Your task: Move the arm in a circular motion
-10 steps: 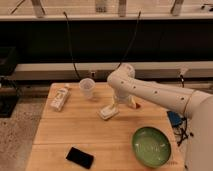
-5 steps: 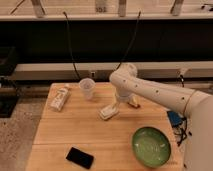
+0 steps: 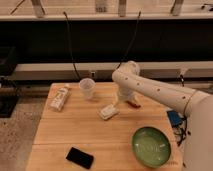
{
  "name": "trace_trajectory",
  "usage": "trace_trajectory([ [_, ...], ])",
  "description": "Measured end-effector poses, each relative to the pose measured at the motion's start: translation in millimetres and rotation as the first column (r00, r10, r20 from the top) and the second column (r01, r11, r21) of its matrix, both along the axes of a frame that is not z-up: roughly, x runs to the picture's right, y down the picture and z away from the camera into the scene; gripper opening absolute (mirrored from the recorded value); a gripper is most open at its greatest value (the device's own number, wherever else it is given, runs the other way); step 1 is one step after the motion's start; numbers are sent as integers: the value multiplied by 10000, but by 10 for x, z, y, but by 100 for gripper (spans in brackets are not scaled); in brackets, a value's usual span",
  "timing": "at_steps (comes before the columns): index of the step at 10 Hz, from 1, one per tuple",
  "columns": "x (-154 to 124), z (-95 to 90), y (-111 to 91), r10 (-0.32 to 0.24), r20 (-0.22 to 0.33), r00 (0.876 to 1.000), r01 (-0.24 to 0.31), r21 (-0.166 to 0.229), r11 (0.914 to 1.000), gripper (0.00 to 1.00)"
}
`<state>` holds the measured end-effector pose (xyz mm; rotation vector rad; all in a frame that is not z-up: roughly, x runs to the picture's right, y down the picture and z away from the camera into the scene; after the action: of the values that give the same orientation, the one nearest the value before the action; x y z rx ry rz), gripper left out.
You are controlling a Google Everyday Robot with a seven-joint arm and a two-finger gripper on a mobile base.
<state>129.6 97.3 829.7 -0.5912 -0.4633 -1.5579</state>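
The glossy white arm [image 3: 160, 92] reaches in from the lower right. It bends at a bulbous joint [image 3: 127, 75] above the back of the wooden table [image 3: 65, 132], then drops toward the tabletop. Its gripper [image 3: 116, 104] hangs low over the table's middle, right by a small white object [image 3: 108, 111] lying on the wood. I cannot make out whether it touches that object.
On the table are a clear plastic cup [image 3: 87, 88], a white bottle lying flat [image 3: 59, 97], a green bowl [image 3: 149, 145], a black phone [image 3: 80, 157] and a reddish item [image 3: 133, 103] behind the arm. Black cables hang from the shelf behind.
The arm's upper joint has drifted slightly to the right and up. The objects on the table have not moved.
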Motion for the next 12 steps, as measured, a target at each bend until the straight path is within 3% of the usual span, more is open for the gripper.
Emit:
trace_trajectory([
  [12,157,-137,-168,-459,415,9981,461,-45,9989,80],
])
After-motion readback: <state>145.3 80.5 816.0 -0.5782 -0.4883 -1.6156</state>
